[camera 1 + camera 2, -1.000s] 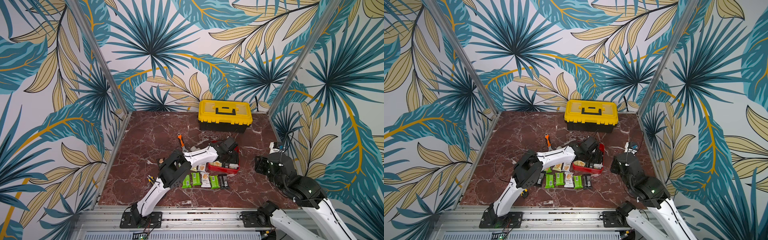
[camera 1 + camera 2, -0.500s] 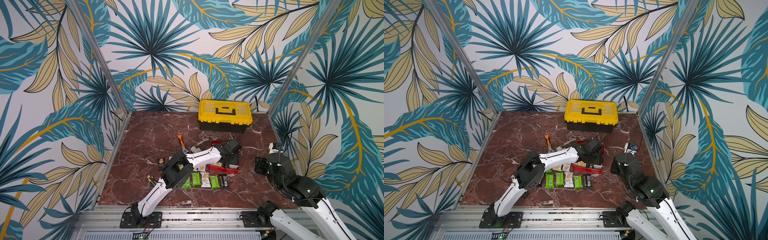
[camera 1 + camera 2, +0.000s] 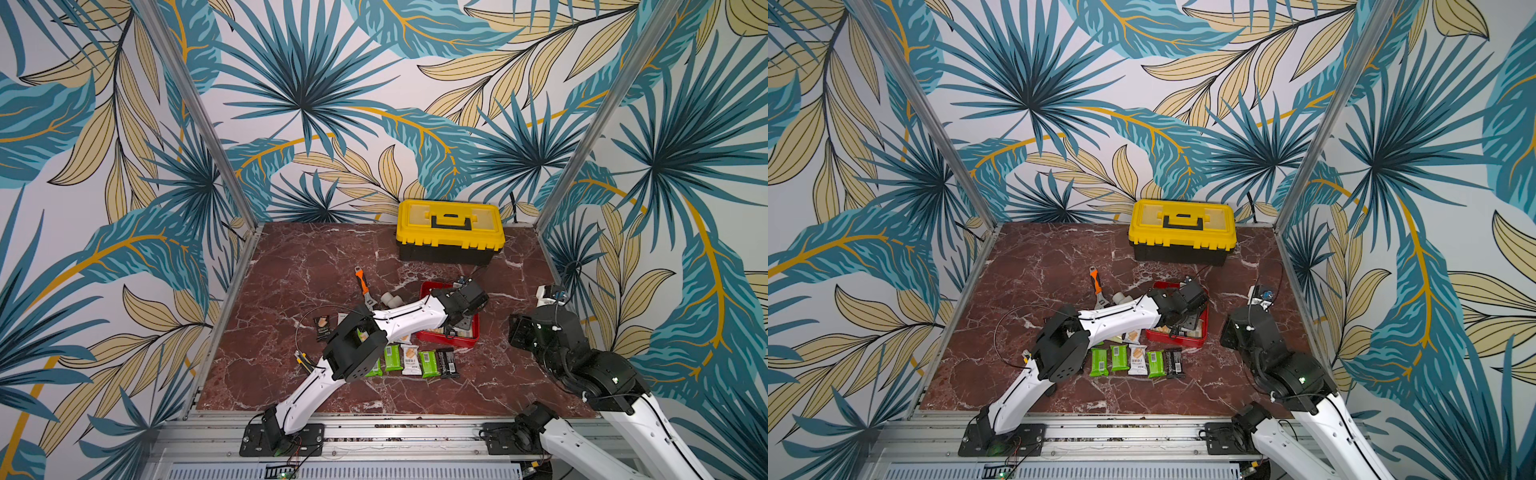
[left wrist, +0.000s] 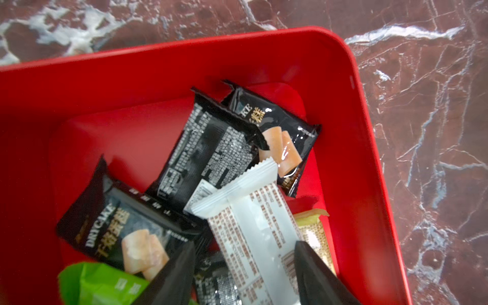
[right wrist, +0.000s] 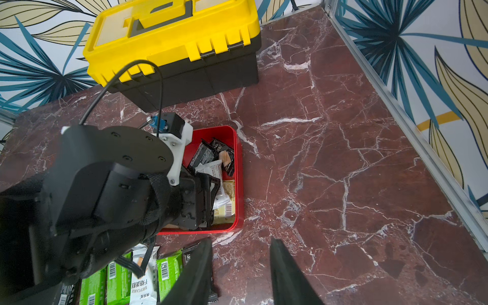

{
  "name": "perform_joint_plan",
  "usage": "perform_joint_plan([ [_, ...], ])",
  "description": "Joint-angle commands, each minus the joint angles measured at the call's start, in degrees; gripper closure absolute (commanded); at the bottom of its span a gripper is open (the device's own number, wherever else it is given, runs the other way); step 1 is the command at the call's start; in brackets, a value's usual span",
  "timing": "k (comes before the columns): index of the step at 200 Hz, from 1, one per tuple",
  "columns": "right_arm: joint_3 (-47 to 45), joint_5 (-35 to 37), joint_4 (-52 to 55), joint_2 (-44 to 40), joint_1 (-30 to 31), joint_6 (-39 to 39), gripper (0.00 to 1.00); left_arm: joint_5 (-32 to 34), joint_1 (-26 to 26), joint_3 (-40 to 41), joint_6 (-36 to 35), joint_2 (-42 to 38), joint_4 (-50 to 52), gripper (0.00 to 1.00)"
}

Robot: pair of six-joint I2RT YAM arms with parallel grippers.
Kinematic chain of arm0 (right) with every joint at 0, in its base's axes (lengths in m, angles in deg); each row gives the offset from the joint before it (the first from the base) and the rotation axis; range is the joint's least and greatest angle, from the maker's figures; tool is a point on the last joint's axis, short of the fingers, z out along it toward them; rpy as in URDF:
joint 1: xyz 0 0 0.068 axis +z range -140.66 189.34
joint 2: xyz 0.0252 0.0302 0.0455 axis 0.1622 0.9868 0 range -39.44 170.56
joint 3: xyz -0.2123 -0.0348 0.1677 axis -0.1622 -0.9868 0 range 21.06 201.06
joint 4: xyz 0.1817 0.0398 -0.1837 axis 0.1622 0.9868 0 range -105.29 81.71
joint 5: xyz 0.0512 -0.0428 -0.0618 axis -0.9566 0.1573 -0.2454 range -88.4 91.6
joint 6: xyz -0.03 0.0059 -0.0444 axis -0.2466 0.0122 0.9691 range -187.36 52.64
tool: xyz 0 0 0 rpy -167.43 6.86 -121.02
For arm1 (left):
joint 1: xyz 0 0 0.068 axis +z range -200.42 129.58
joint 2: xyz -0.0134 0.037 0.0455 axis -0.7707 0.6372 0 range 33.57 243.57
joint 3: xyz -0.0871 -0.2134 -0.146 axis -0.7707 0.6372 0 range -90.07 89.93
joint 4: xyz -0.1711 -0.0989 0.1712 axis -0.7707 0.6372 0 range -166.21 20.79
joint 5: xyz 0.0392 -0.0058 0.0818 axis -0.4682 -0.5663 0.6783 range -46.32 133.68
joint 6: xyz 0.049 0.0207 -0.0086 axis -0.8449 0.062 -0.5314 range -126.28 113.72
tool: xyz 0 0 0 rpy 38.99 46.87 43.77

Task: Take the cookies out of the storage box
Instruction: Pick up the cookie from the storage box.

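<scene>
The marble desk (image 3: 291,266) is showing open room along its left edge. The yellow toolbox (image 3: 450,230) is sitting at the back edge. The storage box (image 4: 369,158) is lying right of centre and holding cookies (image 4: 211,148), with others lining up nearer the front edge. The left gripper (image 4: 244,245) is hanging inside it, jaws apart, straddling a white packet (image 4: 253,219). The right gripper (image 5: 241,240), jaws apart and holding nothing, is hovering between the box and the right edge.

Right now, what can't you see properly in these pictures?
- Most cookies in the red tray: in both top views, the left arm covers them.
- Green packet: left wrist view, cut off by the edge and the left tool.
- Print on the tabletop packets: top views, too small.
</scene>
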Motion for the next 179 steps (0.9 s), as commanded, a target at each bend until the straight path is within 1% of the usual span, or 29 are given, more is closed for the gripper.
perform_joint_plan([
  [1, -0.58, 0.41, 0.54, 0.18, -0.08, -0.63, 0.59, 0.49, -0.47, -2.49, 0.89, -0.61, 0.81, 0.31],
  [22, -0.62, 0.34, 0.51, 0.11, -0.09, -0.50, 0.59, -0.60, -0.54, -2.49, 4.65, -0.59, 0.07, 0.28],
  [64, -0.75, 0.23, 0.55, 0.10, -0.16, -0.40, 0.59, 0.98, -0.87, -3.10, 9.76, 0.26, 0.95, 0.23],
  [92, -0.82, 0.17, 0.57, 0.01, -0.17, -0.28, 0.59, 0.62, -1.22, -3.10, 11.48, 0.20, 0.08, 0.24],
  [137, -1.11, 0.03, 0.62, -0.43, -0.15, -0.30, 0.59, 3.51, -1.58, -3.06, 14.10, -0.61, -0.92, 0.27],
  [179, -1.20, -0.03, 0.58, -0.69, -0.18, -0.08, 0.59, 5.07, -1.57, -3.69, 17.68, 0.50, 0.23, 0.28],
])
